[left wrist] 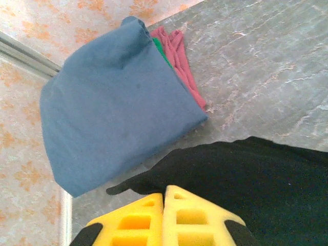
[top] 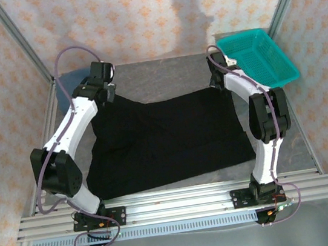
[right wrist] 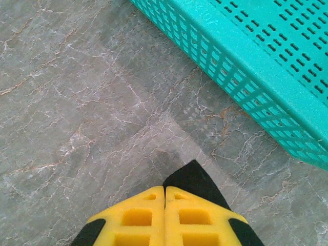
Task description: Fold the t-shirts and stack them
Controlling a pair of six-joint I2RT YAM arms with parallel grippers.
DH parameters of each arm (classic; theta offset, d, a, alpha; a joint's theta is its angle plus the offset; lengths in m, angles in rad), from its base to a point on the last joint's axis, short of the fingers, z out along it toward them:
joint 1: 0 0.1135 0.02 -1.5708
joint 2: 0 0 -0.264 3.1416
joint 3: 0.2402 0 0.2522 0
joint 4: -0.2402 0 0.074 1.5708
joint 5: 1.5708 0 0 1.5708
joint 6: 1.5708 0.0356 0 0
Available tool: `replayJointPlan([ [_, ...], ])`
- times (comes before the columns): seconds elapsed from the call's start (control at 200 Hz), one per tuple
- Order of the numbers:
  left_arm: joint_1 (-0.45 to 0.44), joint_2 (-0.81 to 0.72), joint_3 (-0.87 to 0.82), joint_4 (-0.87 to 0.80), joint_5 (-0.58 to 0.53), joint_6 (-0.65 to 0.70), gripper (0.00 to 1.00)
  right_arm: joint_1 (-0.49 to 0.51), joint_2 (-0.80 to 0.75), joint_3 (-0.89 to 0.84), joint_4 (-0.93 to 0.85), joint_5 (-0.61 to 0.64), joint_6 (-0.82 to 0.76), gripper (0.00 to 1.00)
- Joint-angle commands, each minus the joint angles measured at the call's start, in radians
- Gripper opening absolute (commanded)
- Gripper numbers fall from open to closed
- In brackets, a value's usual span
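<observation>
Grey marbled tabletop (top: pixel 163 74), orange-flowered walls all round, and the big black t-shirt (top: pixel 166 141) lies spread across the middle of the overhead frame. The left gripper (left wrist: pixel 164 190) has its yellow fingers pressed together on the shirt's upper-left corner. The right gripper (right wrist: pixel 164 189) is pinched just as tight at the upper-right corner, a black tip of cloth poking out beside it.

Just beside the left corner sits the folded pile: slate-blue shirt (left wrist: pixel 113 113) on top, green shirt (left wrist: pixel 161 51) and pinkish-red shirt (left wrist: pixel 179 56) peeking out beneath. The teal mesh basket (right wrist: pixel 266 61) lies near the right corner.

To my eye this is the fold starting. Both corners want lifting together, level, then carrying towards the bottom hem without slack, clear of pile and basket.
</observation>
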Motion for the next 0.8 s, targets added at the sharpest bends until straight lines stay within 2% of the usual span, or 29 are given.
replayJointPlan([
  [0.0, -0.004, 0.027, 0.057, 0.053, -0.11, 0.071, 0.0, -0.009, -0.039, -0.01, 0.023, 0.035, -0.02, 0.0],
  [0.225, -0.01, 0.023, 0.025, 0.07, -0.114, 0.093, 0.0, -0.011, -0.059, -0.028, 0.034, 0.035, -0.026, 0.0],
  [0.425, -0.013, -0.064, -0.039, 0.062, -0.078, 0.084, 0.0, -0.011, -0.105, -0.079, 0.058, 0.009, -0.041, 0.0],
  [0.796, -0.032, -0.239, -0.24, -0.03, -0.009, -0.03, 0.0, -0.012, -0.228, -0.243, 0.081, 0.007, -0.032, 0.0],
])
